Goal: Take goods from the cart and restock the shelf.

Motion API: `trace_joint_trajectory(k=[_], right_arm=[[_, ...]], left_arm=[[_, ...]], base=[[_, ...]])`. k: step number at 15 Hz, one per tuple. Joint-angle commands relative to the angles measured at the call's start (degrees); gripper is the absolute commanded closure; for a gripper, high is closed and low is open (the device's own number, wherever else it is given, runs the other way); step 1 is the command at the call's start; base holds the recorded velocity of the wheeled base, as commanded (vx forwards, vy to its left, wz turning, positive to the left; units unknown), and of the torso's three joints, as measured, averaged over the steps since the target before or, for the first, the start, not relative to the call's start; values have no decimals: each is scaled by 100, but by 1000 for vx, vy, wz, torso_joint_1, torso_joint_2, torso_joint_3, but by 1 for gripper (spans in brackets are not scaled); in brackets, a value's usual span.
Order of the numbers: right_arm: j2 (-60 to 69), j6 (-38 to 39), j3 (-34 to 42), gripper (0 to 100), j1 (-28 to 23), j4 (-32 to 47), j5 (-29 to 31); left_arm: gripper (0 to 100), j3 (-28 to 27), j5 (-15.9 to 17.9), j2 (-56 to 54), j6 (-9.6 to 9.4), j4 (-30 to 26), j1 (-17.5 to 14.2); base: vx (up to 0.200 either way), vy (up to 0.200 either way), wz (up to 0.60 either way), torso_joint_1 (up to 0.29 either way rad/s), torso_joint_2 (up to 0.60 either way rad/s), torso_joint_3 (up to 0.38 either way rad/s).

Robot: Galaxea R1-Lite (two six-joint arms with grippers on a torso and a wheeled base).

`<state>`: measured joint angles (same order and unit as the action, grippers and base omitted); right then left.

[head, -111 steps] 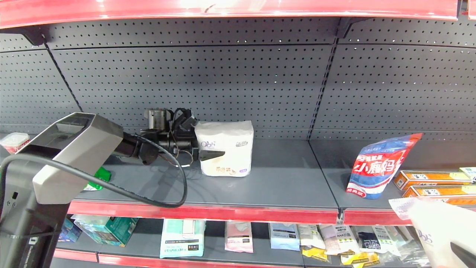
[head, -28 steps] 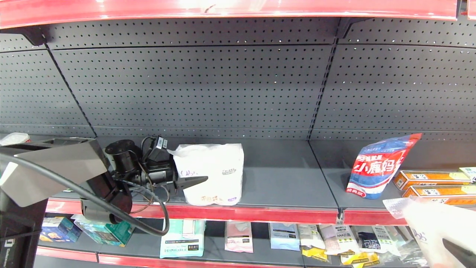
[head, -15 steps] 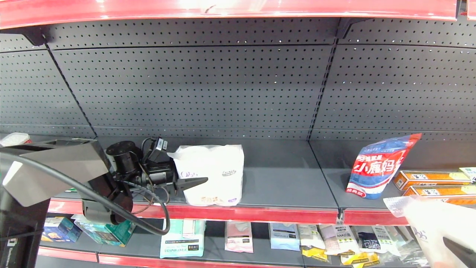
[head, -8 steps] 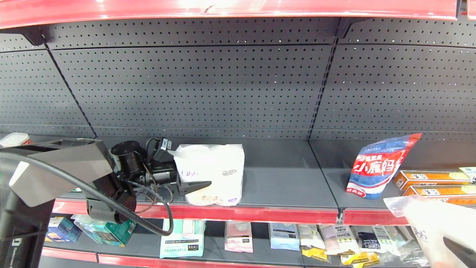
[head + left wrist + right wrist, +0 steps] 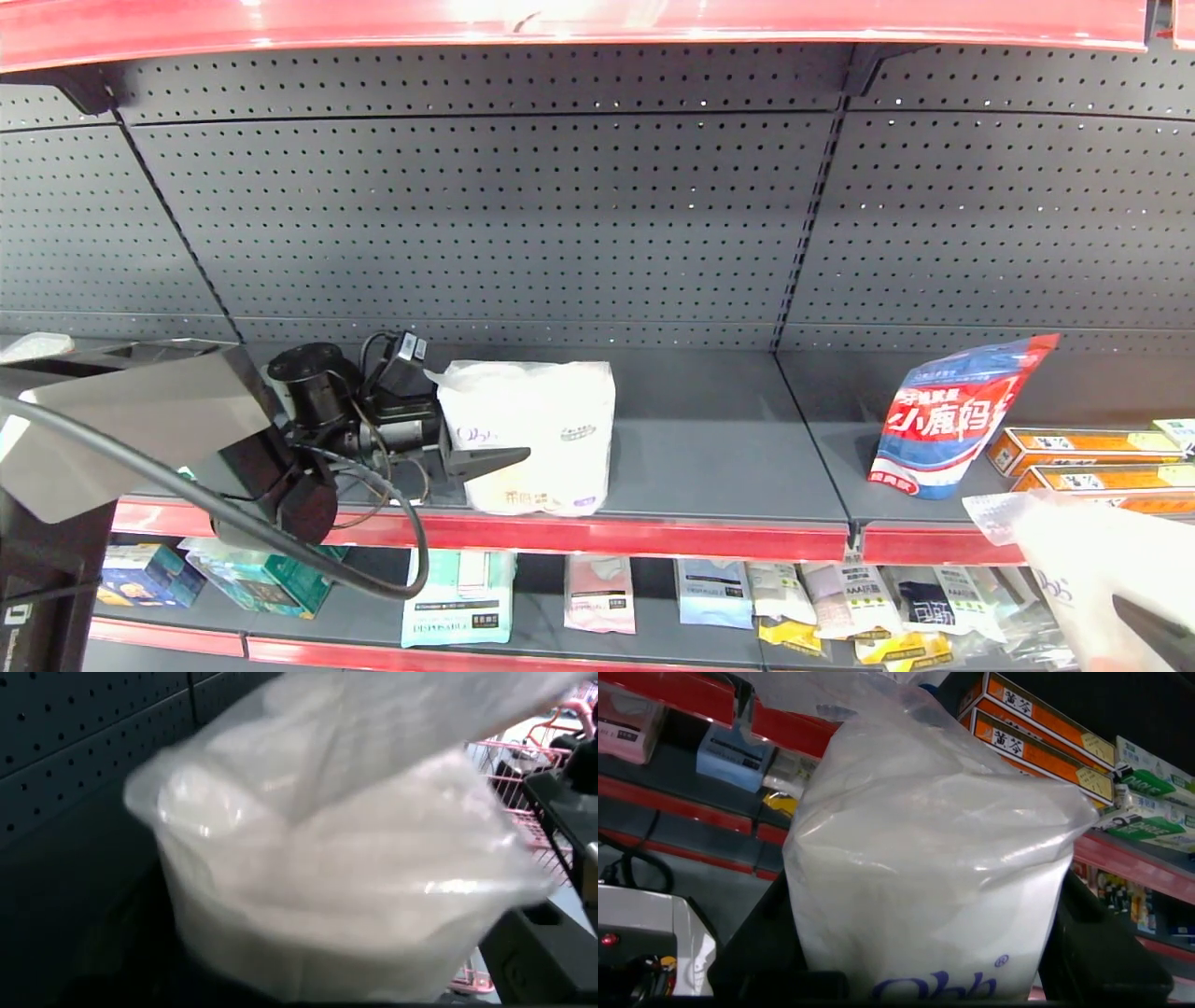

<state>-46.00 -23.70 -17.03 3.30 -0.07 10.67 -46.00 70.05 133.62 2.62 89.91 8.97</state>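
Tissue pack [image 5: 546, 420] sits upright at the shelf [image 5: 709, 467] front edge, lower left-centre, printed face toward us, long axis roughly left-right. Left fingers [image 5: 485, 459] are open at it. Right fingers [image 5: 1158, 633] grip a second pack [image 5: 1088, 565], lower right corner. We see a grey pegboard [image 5: 523, 215] behind.

My left pincer [image 5: 487, 450] is open at the left pack [image 5: 546, 425], a white plastic-wrapped bundle of tissue rolls with small print on its face. It stands upright at the front of the grey shelf [image 5: 709, 457], just behind the red lip; I cannot tell whether its base rests on the board. My right pincer [image 5: 924, 985] clamps the right pack [image 5: 924, 859], in the same white wrap, upright, low before the shelf's right end. In my left wrist view, the pink wire cart [image 5: 528, 761] shows past the left pack.
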Motion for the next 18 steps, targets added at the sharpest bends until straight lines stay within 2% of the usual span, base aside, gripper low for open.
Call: trace_joint_trajectory(k=[1,4,8,9,10,12,13,18], right_arm=[[3,-3,16,100,4,-1,-3],[3,-3,16,100,4,-10,-3],[20,6,77,100,4,-1,-12],[38,6,112,100,4,-1,-12],[38,6,130,100,4,-10,-12],[3,6,147,100,4,-10,-21],[-6,6,139,100,4,-10,-21],[-6,14,77,100,4,-10,-30]], left_arm=[[0,-32,0,-381,230,9,-1],[0,-191,0,-583,494,9,-1],[0,-234,-9,-1075,1109,9,-1],[0,-322,-9,-1163,1232,9,-1],[0,-410,-9,-1180,1276,9,-1],[0,-850,-35,-1260,1619,9,-18],[0,-1008,-53,-1268,1698,9,-27],[0,-1386,-264,-1268,1733,9,-36]], base=[[0,0,0,0,0,0],[0,0,0,0,0,0],[0,0,0,0,0,0],[0,0,0,0,0,0],[0,0,0,0,0,0],[0,0,0,0,0,0],[0,0,0,0,0,0],[0,0,0,0,0,0]])
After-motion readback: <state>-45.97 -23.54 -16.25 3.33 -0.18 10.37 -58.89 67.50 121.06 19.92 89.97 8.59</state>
